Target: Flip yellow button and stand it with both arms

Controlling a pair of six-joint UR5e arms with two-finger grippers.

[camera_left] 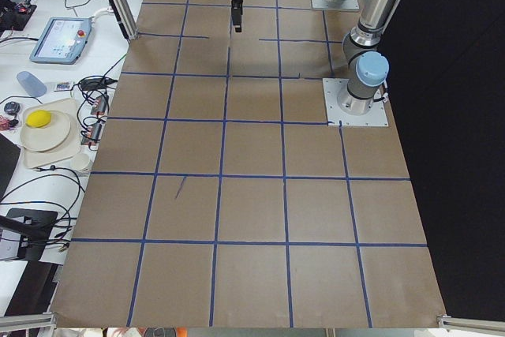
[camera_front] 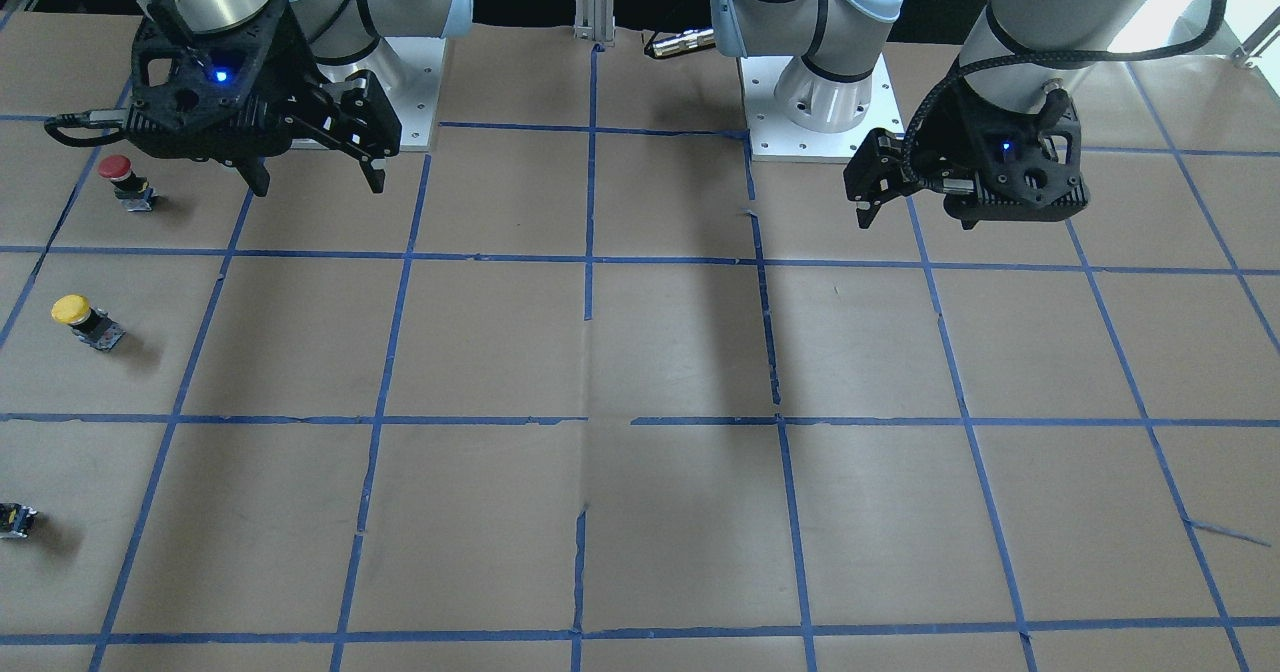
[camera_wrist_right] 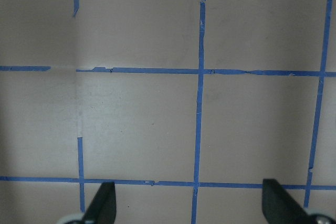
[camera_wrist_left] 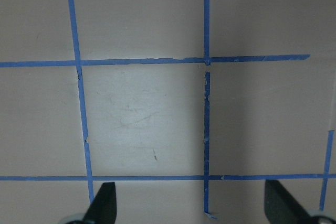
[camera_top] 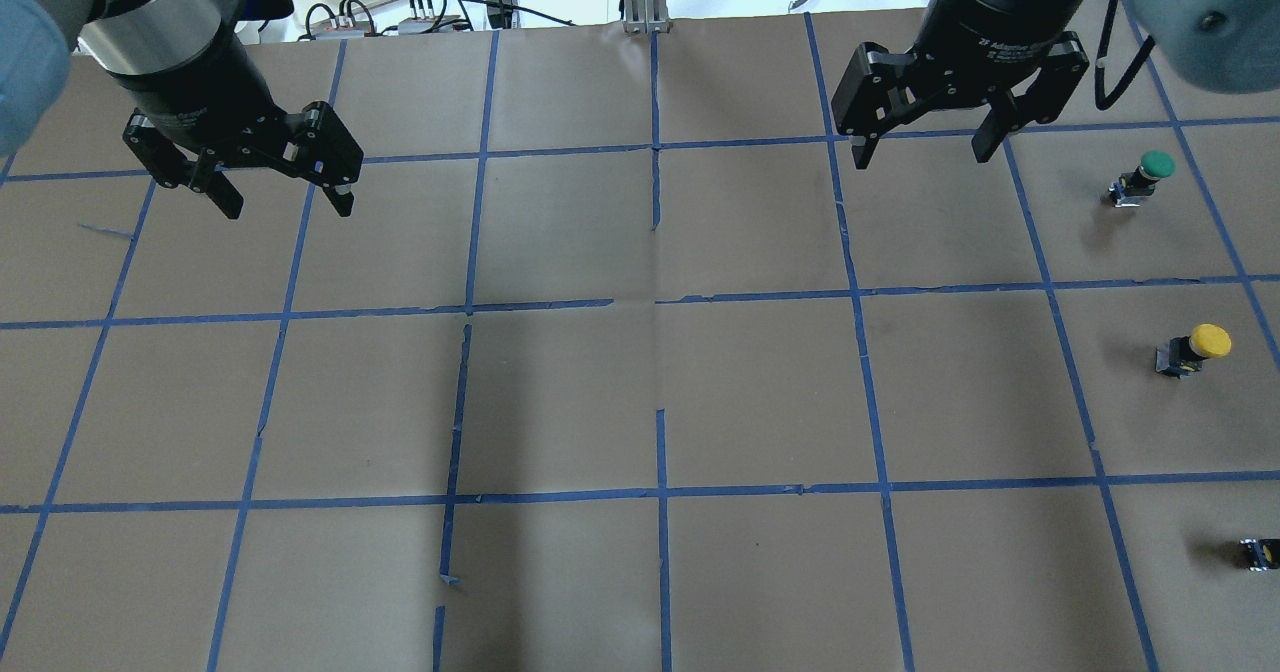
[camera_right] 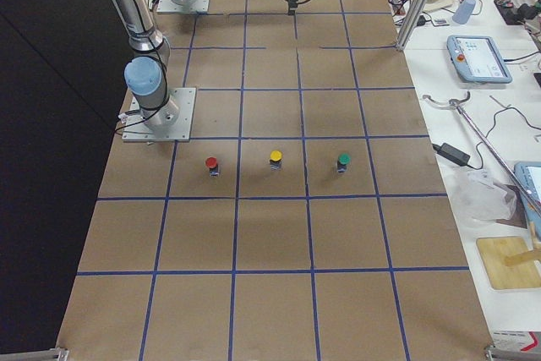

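Observation:
The yellow button [camera_top: 1195, 349] has a round yellow cap on a dark blocky body. It sits on the brown paper at the table's right side, and also shows in the front view [camera_front: 85, 320] and the right side view [camera_right: 275, 161], cap uppermost. My right gripper [camera_top: 923, 157] hangs open and empty above the table, well behind and to the left of the button; it also shows in the front view [camera_front: 320, 184]. My left gripper [camera_top: 288, 207] is open and empty over the far left of the table. Both wrist views show only taped paper between open fingertips [camera_wrist_left: 102, 205] [camera_wrist_right: 105, 205].
A red button [camera_right: 211, 164] and a green button [camera_right: 343, 161] stand in a row either side of the yellow one. Blue tape lines [camera_top: 655, 302] grid the paper. The arm bases [camera_front: 820, 117] stand at the robot's edge. Cables and a tablet [camera_right: 478, 58] lie beside the table.

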